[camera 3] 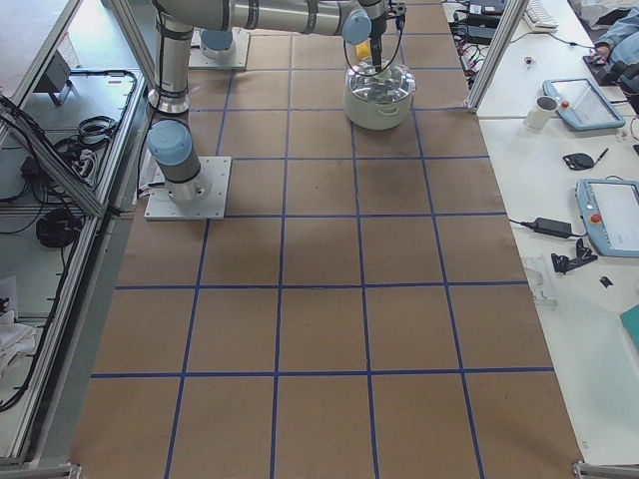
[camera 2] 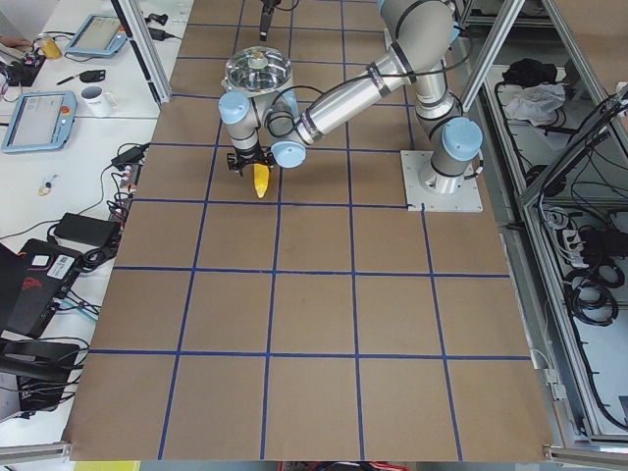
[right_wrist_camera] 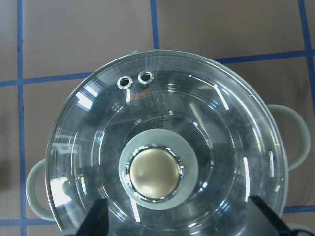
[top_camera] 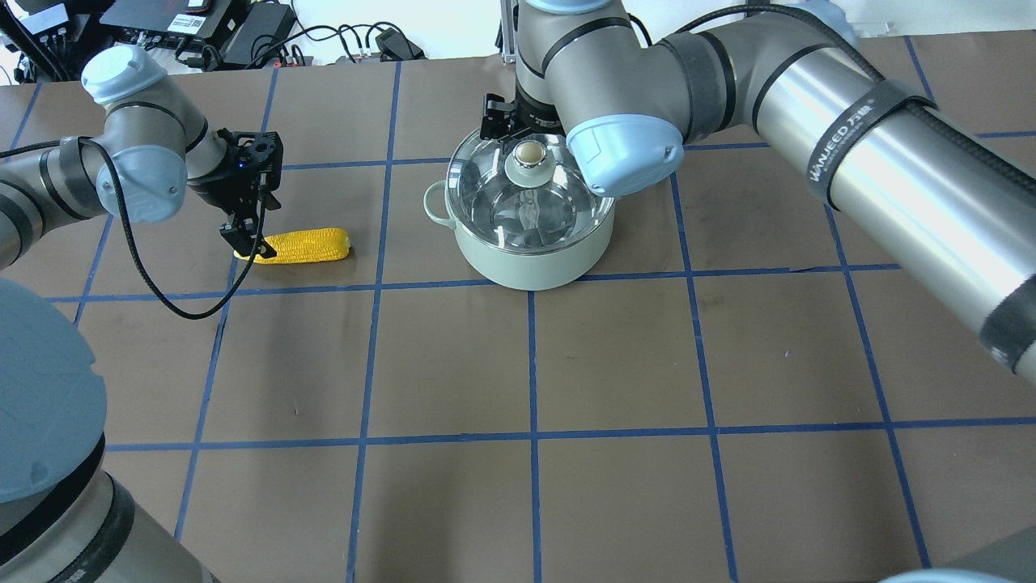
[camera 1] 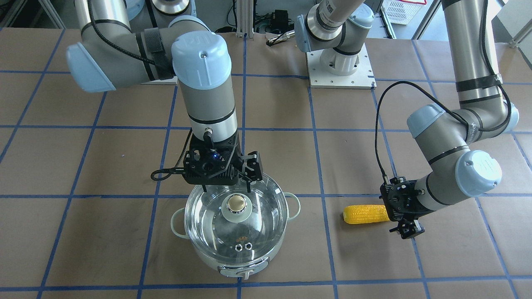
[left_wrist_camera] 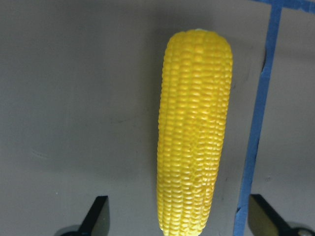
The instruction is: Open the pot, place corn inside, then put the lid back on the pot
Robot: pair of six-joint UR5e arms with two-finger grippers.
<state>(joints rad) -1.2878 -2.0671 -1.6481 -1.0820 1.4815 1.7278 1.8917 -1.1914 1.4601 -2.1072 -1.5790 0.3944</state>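
Observation:
The pale green pot stands on the table with the clear glass lid on it, also in the overhead view. My right gripper is open just above the lid; in the right wrist view its fingertips stand wide apart on either side of the beige knob without touching it. The yellow corn lies on the table to the pot's side. My left gripper is open, and its fingertips straddle the thin end of the corn.
Brown paper with a blue tape grid covers the table. The left arm's white base plate sits behind the pot. Operator desks with tablets and a mug run beyond the table's far edge.

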